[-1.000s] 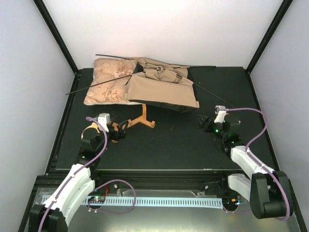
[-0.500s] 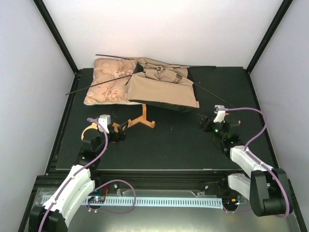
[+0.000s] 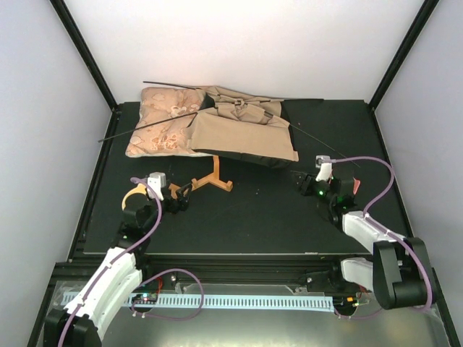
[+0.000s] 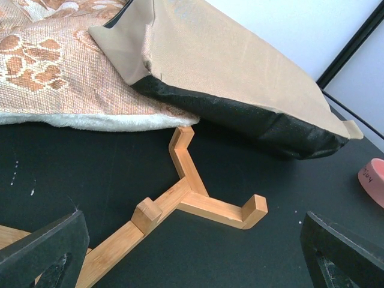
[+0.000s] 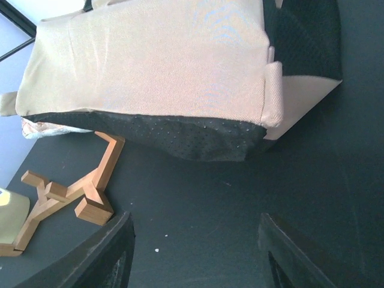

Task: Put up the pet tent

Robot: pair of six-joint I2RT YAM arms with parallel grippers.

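The right tool [image 3: 305,182] neared the pet tent [image 3: 246,134], wooden stand [image 3: 214,181] protruding beneath.

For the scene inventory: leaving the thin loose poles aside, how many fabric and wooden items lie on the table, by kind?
Pet tent, folded flat: 1
Floral cushion: 1
Wooden stand: 1
Total: 3

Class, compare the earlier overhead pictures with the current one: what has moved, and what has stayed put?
The right gripper has edged slightly left, toward the pet tent, its jaws apart and holding nothing. Nothing was taken hold of or let go. The left gripper, the tent, the floral cushion and the wooden stand stayed as they were.
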